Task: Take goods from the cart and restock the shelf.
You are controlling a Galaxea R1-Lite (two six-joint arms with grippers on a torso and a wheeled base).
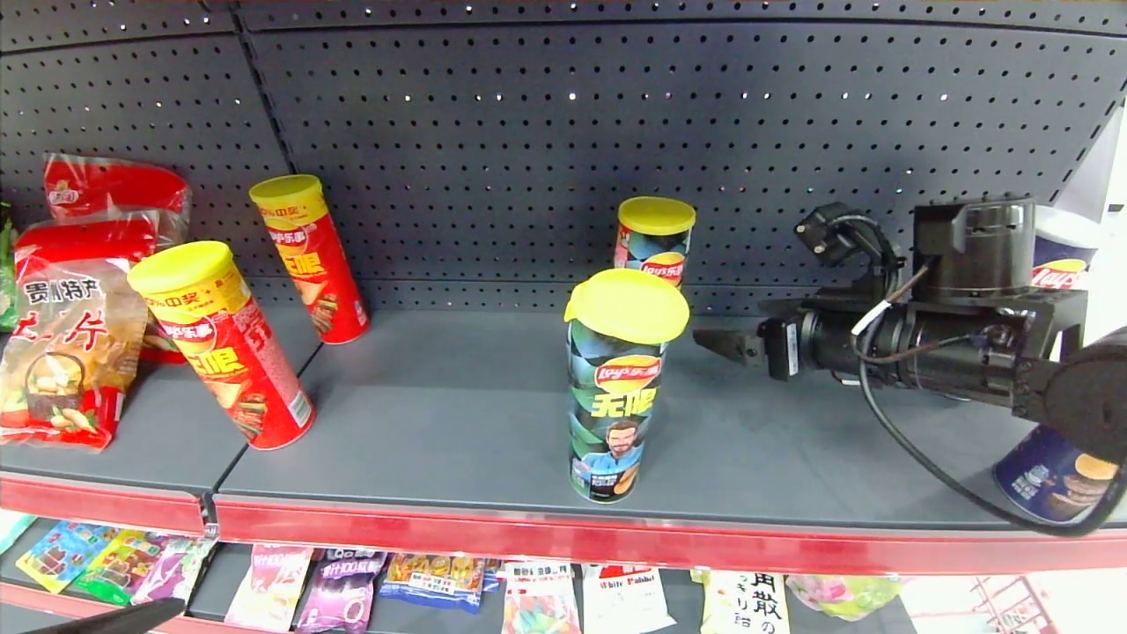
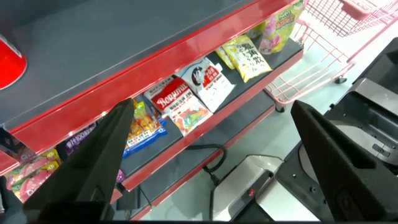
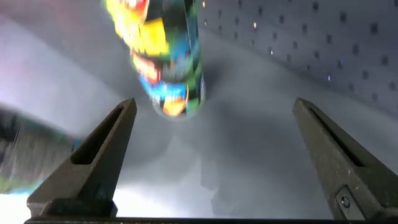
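A dark green chip can [image 1: 616, 387] with a yellow lid stands upright near the front edge of the shelf [image 1: 458, 414]. The right hand [image 3: 212, 106] is level with the can's upper half and just to its right. Its fingers are spread wide with nothing between them, and they do not touch the can. A second green can [image 1: 653, 239] stands behind the first, against the pegboard back. Two red cans [image 1: 224, 343] stand well to the left of the green can, one nearer the front and one farther back, and bagged snacks [image 1: 62, 352] lie beyond them. To the right of the green can, past the right arm, a blue can [image 1: 1048, 475] sits on the shelf. The left hand [image 2: 212, 106] hangs in front of the green can's shelf, fingers apart and empty, above a lower shelf of snack packets [image 2: 186, 99]. The pink cart [image 2: 336, 50] stands beside that lower shelf.
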